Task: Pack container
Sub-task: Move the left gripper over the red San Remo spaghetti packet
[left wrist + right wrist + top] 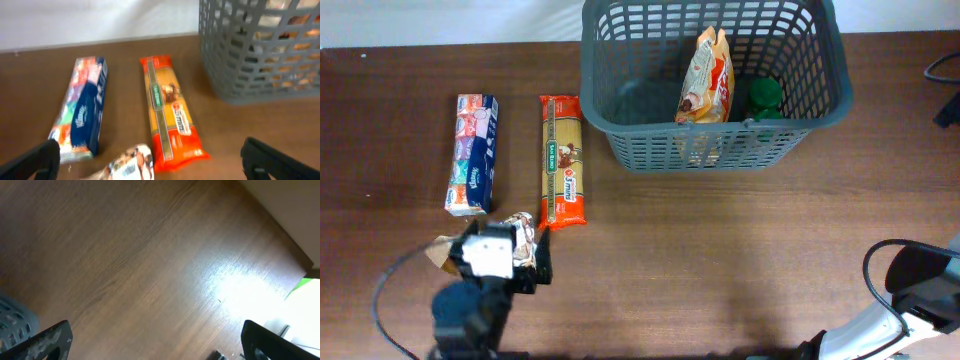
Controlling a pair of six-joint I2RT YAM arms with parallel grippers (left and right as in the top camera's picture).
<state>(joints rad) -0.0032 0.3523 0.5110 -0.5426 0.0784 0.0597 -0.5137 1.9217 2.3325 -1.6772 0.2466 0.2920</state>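
The dark grey basket [712, 140] stands at the back right of centre and holds a tan snack bag [708, 80] and a green item [766, 98]. Its lattice wall also shows in the left wrist view [260, 55]. A small crinkly packet [132, 162] lies on the table well below the wide-open fingers of my left gripper [150, 159], near the front left [523, 240]. An orange spaghetti packet [563, 160] and a blue tissue box [473, 153] lie just beyond it. My right gripper [160, 340] is open and empty over bare wood.
The right arm [920, 290] sits at the front right corner, with a black cable looping beside it. A basket corner [12, 325] shows at the left edge of the right wrist view. A white wall runs along the table's far edge.
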